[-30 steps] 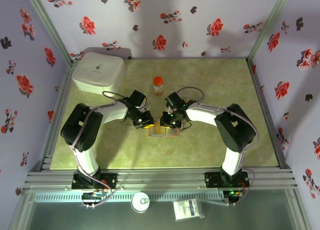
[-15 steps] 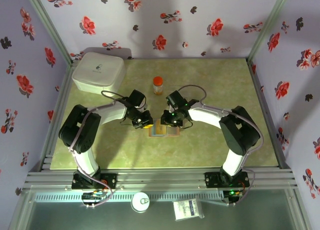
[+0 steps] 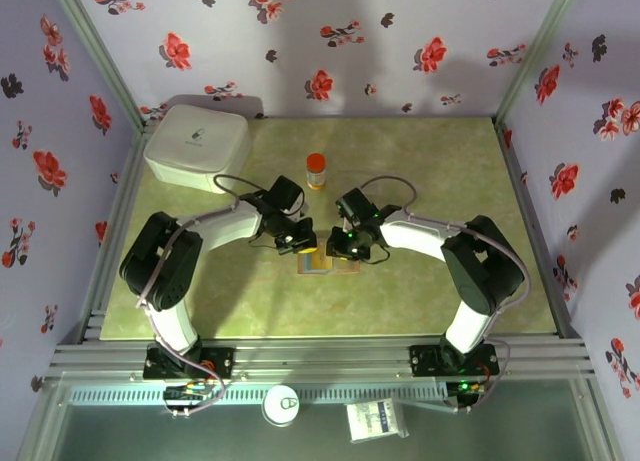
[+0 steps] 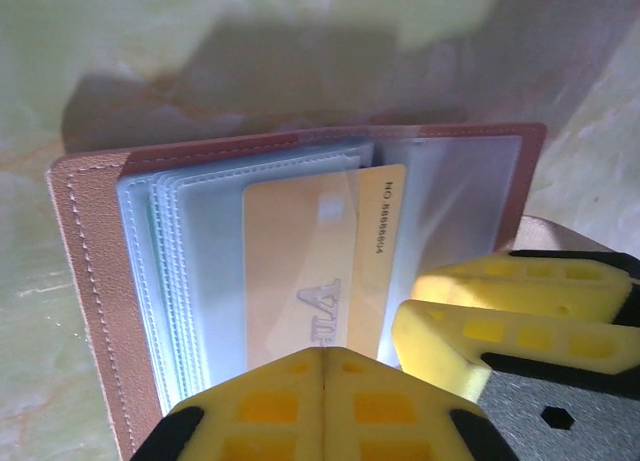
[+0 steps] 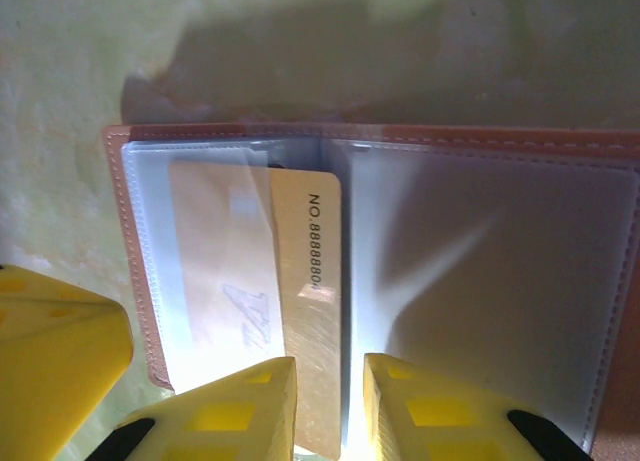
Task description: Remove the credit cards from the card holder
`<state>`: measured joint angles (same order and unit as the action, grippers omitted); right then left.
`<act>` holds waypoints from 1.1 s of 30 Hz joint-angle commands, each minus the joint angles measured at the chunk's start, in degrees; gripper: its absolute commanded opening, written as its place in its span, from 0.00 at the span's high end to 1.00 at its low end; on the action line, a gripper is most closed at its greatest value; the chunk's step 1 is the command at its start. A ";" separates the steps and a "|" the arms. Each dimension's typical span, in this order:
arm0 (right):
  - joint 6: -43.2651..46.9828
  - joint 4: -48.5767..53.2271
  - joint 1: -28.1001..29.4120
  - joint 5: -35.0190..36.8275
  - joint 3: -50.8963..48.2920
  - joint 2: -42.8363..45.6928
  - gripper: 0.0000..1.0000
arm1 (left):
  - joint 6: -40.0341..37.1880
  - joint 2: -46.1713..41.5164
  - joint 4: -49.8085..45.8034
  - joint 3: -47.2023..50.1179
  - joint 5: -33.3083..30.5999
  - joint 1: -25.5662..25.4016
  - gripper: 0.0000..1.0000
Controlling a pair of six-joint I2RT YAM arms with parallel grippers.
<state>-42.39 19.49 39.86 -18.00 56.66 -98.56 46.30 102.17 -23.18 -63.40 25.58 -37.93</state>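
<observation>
The card holder lies open on the table, reddish-brown leather with clear sleeves. An orange-yellow credit card sticks partly out of a sleeve toward the fold. My left gripper is shut, its tips together over the card's near end on the holder's left half. My right gripper stands a little open, its jaws either side of the card's bare strip. Both right fingers show beside the left gripper. A left finger sits at the holder's left edge.
A white box stands at the back left. A small orange-lidded bottle stands just behind both grippers. Metal frame posts and flowered walls close in the table on three sides.
The left gripper has moved right onto the holder and shut fully. The right gripper has shifted slightly right and nearer, with its jaws much as they were.
</observation>
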 commanded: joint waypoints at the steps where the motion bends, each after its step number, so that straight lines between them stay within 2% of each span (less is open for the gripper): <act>1: -1.13 -1.24 -0.48 0.33 -1.02 1.14 0.76 | -0.81 2.18 -1.00 -0.63 1.00 -0.38 0.99; 9: -1.87 -3.14 -0.66 -0.87 -1.66 0.46 0.76 | -0.99 3.45 -1.23 0.59 -0.68 -0.56 1.00; 17: -1.91 -3.51 -0.74 -1.26 -1.13 0.02 0.76 | -1.10 0.88 -1.82 0.22 -2.39 -0.49 1.00; 33: -2.26 -5.24 -1.18 -2.73 -1.49 -1.66 0.76 | -1.84 4.49 -2.13 1.08 -2.43 -0.52 1.00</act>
<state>-44.01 14.90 39.20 -19.79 55.48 -98.91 46.04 104.84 -24.10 -63.31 23.94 -38.00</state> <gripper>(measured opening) 0.244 0.037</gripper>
